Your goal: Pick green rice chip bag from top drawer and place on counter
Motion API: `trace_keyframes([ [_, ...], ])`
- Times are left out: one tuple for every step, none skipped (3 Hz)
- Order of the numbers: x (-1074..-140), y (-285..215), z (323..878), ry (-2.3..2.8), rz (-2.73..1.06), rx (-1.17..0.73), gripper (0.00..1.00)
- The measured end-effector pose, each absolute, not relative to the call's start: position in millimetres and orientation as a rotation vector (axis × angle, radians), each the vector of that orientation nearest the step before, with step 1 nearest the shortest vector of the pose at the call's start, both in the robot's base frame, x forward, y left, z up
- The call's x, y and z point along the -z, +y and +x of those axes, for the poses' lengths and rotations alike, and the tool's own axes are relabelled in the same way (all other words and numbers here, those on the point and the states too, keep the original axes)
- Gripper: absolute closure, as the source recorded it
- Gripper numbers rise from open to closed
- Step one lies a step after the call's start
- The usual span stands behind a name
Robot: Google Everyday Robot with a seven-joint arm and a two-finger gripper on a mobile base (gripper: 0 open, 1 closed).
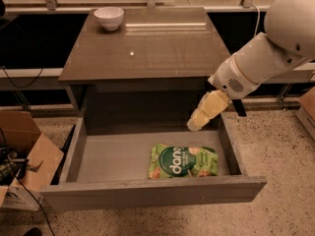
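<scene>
One chip bag [183, 161] (drawer [147, 193]), below open fingers [197, 122]

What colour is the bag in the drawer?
Light green bag with a dark green round logo, camera view; the gripper hovers above it.

grn bag [183, 161] flat in drawer [147, 193], tool [194, 125] above

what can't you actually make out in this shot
Camera view: the arm, whose claw hangs over the drawer's back right, is cut off by the right edge.
Camera view: small print on the chip bag is too small to read.
Camera view: the cardboard box is cut by the left edge.
</scene>
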State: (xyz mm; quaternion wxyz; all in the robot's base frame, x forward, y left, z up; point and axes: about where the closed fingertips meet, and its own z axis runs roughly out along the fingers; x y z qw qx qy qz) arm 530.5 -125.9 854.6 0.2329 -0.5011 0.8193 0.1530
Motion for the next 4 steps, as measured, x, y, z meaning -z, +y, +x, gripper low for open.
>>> trace_keyframes([
  [-815, -131, 540, 2.285, -1.274, -0.487, 0.00],
  [-755, -150, 552, 2.359, -1.189, -0.541, 0.00],
  [-714, -170, 561, 2.416, -1.173, -0.552, 0.00],
  [-710, -171, 561, 2.422, -1.172, -0.559, 0.00],
])
